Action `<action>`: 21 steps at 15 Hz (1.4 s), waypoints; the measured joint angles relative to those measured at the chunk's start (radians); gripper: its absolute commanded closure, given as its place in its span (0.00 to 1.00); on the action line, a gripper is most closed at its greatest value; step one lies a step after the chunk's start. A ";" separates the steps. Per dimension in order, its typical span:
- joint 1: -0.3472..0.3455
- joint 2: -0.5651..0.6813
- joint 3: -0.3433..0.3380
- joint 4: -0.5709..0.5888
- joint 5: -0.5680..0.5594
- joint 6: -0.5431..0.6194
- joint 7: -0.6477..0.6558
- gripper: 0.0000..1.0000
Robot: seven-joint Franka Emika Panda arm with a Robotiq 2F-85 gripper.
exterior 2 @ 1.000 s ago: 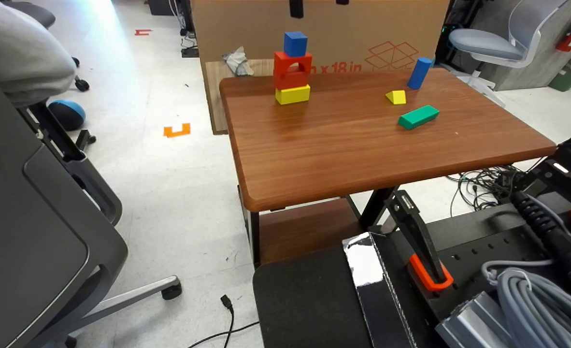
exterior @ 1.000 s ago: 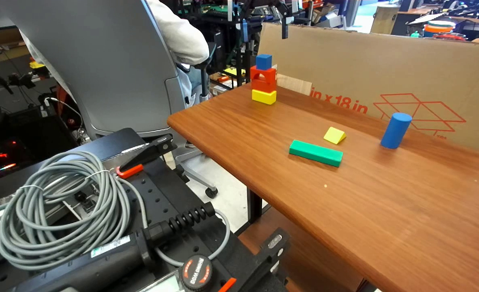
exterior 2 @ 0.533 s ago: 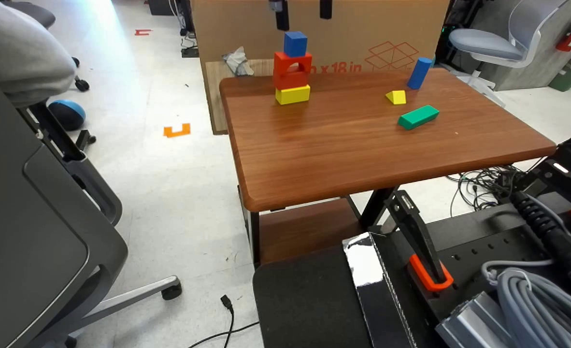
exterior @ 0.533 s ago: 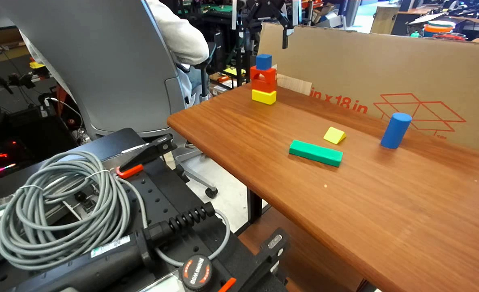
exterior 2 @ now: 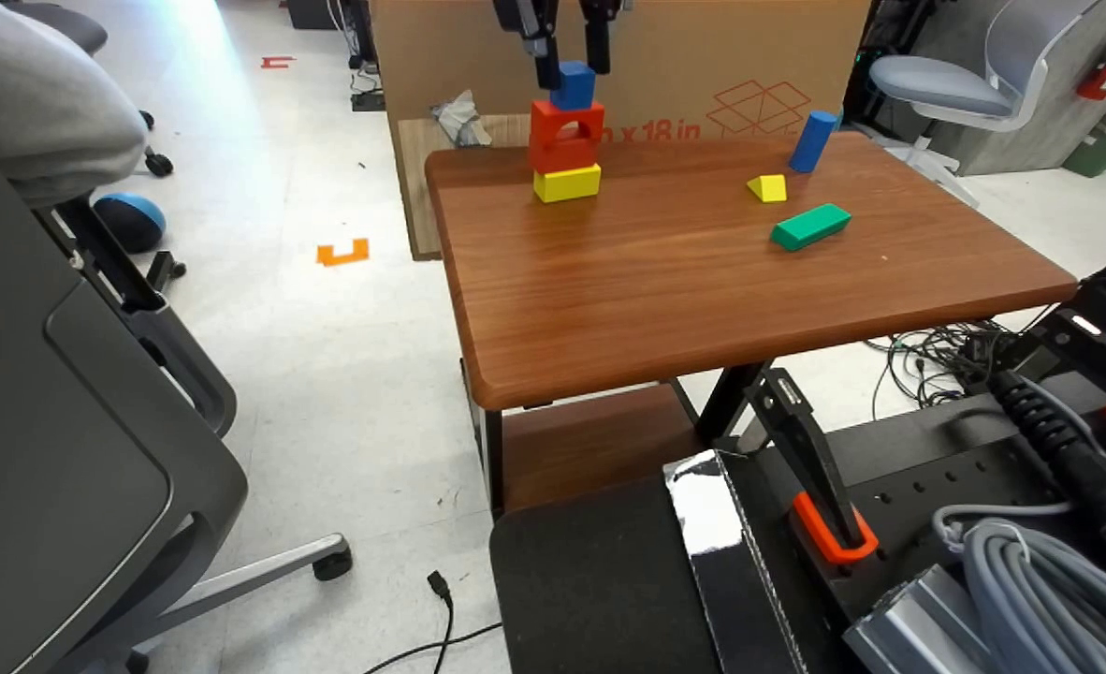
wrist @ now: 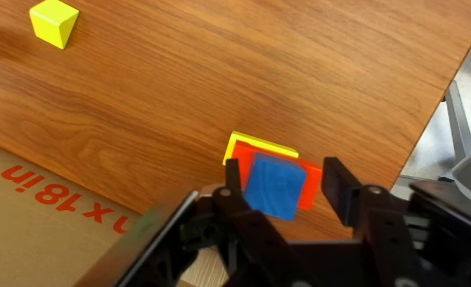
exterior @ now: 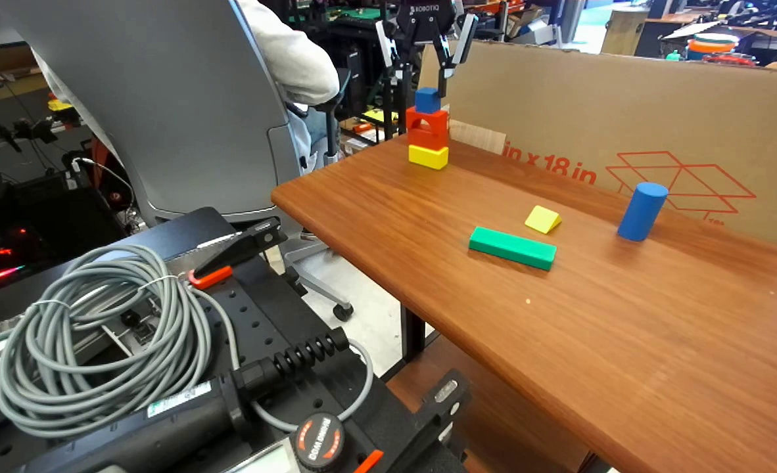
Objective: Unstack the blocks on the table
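Blocks [exterior: 428, 139] stand stacked near a corner of the worktop [exterior 2: 703, 290]: a yellow block [exterior 2: 567, 184] at the bottom, a red piece [exterior 2: 560, 161] with an arched hole above it, and a blue block [exterior 2: 577, 89] on top. Whether the red piece is one block or two, I cannot tell. My hand [wrist: 282, 175] is partly spread at the top of the stack, its two fingers [wrist: 335, 183] parted on either side of the blue block in the wrist view. I see a gap between the blue block and the finger at that view's right; at the finger on its left the space is so slim that I cannot tell whether they touch.

From the wrist I look down on the stack, where the yellow block peeks out from under the red piece. Only the exterior views give me the arched hole, a green bar [exterior: 512, 248] lying flat and a blue cylinder [exterior: 643, 212] standing well apart from the stack. A yellow wedge [exterior: 543, 220] and the printed cardboard [exterior: 559, 98] past the worktop's edge show in all three.

Compared with half a second ago, my hand is lower, its fingers closer together and their tips at about the blue block's height in both exterior views. Everything on the worktop keeps its place.
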 measured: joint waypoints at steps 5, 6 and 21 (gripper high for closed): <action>0.003 0.022 -0.002 0.048 0.000 -0.019 -0.001 0.91; 0.002 0.021 -0.004 0.053 0.000 -0.018 -0.001 0.91; -0.134 -0.015 -0.058 0.041 0.010 -0.045 -0.002 0.91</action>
